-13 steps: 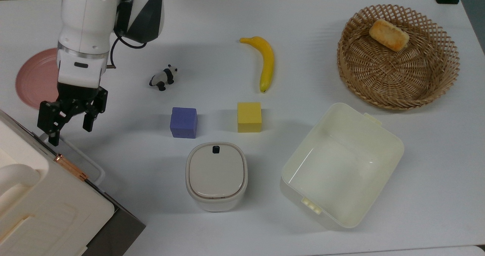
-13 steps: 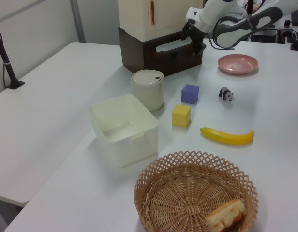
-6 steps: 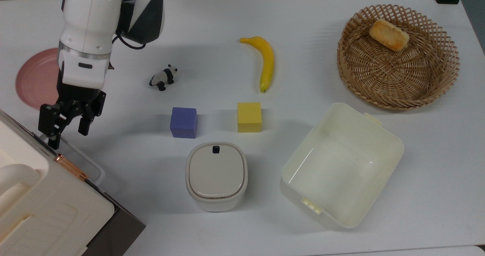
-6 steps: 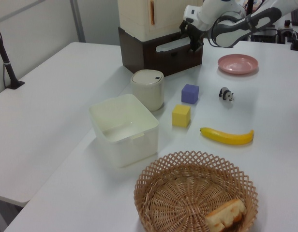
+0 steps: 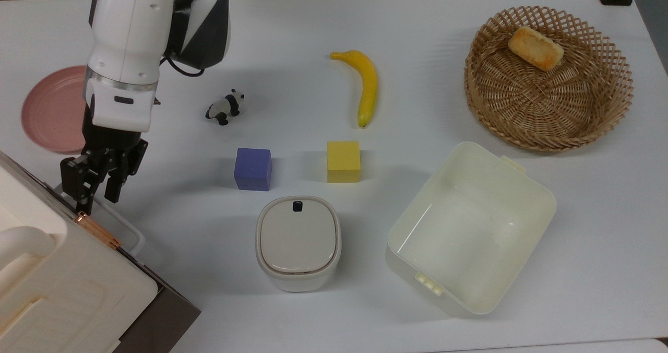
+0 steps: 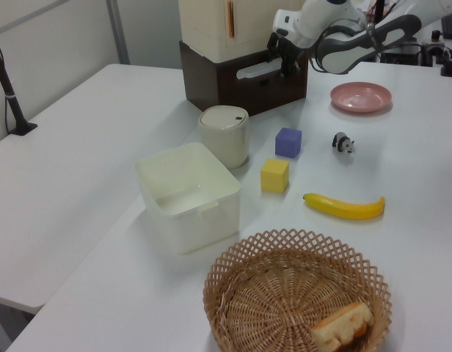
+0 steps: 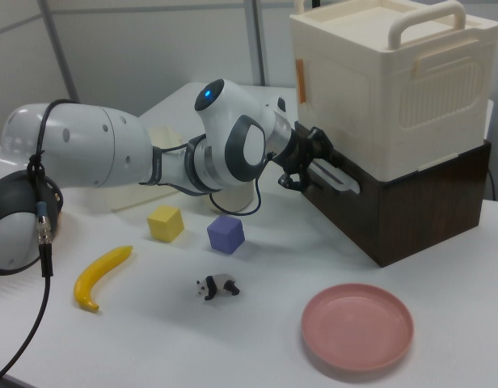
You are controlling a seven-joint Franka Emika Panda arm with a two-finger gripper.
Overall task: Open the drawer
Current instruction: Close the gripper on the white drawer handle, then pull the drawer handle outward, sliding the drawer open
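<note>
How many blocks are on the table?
2. The purple block sits on the top view's left, below the toy panda. The yellow block sits beside it on the top view's right, below the banana. None seem hidden.

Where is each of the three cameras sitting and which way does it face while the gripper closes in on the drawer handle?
Top view: overhead, looking straight down at the table; forearm and gripper show.
Left view: beyond the basket, facing the drawer front; gripper at the white handle.
Right view: low by the pink plate, looking across; arm and gripper at the handle.
All three share the purple cube.
</note>
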